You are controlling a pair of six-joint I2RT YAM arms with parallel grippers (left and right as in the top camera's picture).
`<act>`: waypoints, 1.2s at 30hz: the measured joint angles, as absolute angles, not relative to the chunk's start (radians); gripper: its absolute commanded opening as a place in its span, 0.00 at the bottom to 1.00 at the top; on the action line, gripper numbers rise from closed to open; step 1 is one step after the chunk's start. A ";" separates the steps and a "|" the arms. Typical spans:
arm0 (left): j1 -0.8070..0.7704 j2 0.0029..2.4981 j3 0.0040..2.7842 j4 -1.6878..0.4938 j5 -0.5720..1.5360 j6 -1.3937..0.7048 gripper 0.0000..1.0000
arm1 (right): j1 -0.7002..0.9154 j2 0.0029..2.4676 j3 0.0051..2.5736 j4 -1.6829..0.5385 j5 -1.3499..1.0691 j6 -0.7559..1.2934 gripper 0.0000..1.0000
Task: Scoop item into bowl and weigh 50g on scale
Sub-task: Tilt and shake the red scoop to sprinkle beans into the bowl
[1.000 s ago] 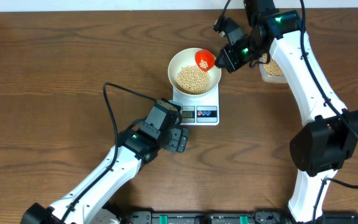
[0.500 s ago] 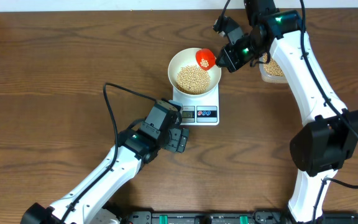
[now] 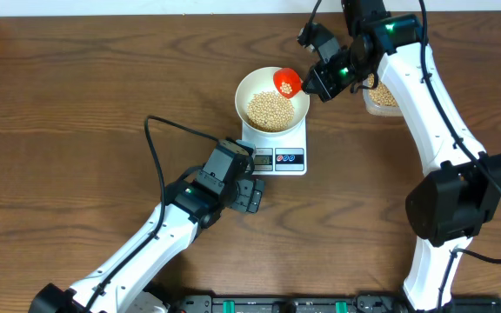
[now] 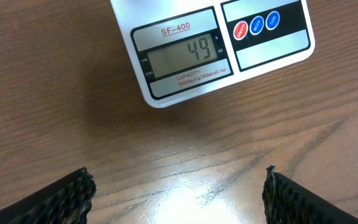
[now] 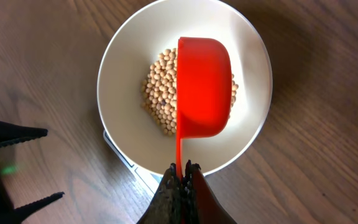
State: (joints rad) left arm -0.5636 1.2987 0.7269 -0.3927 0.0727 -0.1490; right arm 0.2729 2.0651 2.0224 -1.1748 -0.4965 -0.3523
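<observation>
The white bowl [image 3: 249, 83] sits on the scale [image 3: 277, 155] and holds a heap of pale beans [image 3: 270, 109]. My right gripper [image 3: 313, 85] is shut on the thin handle of a red scoop [image 3: 286, 83], held over the bowl's right side with a few beans in its cup. In the right wrist view the red scoop [image 5: 204, 87] is tipped above the beans [image 5: 159, 93], and my right gripper [image 5: 182, 167] pinches its handle. My left gripper [image 4: 178, 176] is open and empty just in front of the scale [image 4: 166, 93]. The display [image 4: 182, 57] reads 49.
A clear tub [image 3: 381, 96] of beans stands right of the bowl, partly behind my right arm. A black cable [image 3: 159, 130] loops over the table left of the scale. Bare wood lies to the left and front.
</observation>
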 measured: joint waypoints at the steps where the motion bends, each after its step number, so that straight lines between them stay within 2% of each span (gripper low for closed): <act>1: -0.564 1.299 0.727 -0.393 0.073 -0.149 0.89 | 0.273 2.065 2.023 -1.173 -0.496 -0.355 0.01; 36: -0.564 1.299 0.727 -0.393 0.073 -0.149 0.89 | 0.318 2.065 2.023 -1.154 -0.389 -0.406 0.01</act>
State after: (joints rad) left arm -0.5636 1.2987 0.7269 -0.3927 0.0727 -0.1490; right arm 0.3183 2.0651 2.0228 -1.1538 -0.3893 -0.4061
